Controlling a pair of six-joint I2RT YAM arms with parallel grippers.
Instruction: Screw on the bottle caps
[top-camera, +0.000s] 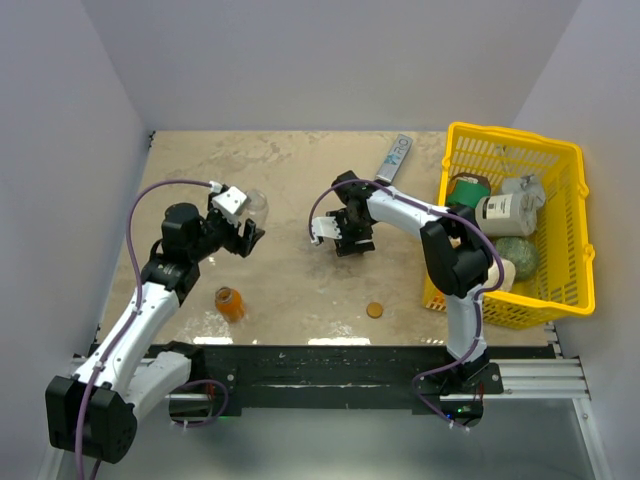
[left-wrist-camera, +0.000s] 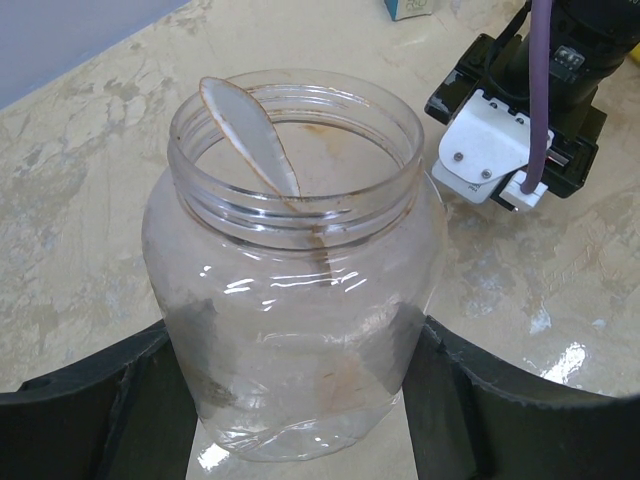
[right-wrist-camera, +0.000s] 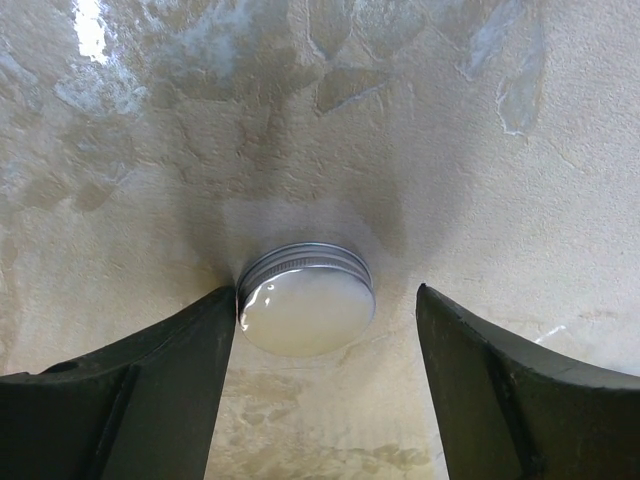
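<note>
My left gripper (top-camera: 240, 228) is shut on the clear bottle (top-camera: 256, 207), holding it upright by its lower body at the table's left. In the left wrist view the bottle (left-wrist-camera: 290, 300) has an open threaded mouth, and a pale flat strip (left-wrist-camera: 250, 135) leans inside it. My right gripper (top-camera: 350, 240) is open, low over the table's middle. The silver-grey cap (right-wrist-camera: 307, 298) lies flat between its fingers, touching the left finger (right-wrist-camera: 170, 370) and apart from the right one. The orange bottle (top-camera: 230, 302) stands uncapped near the front left. The brownish-orange cap (top-camera: 375, 310) lies flat at the front middle.
A yellow basket (top-camera: 575, 260) at the right holds a green-lidded container (top-camera: 466, 188), a white container (top-camera: 507, 212) and other items. A grey rectangular bar (top-camera: 394, 158) lies at the back, left of the basket. White walls stand on both sides.
</note>
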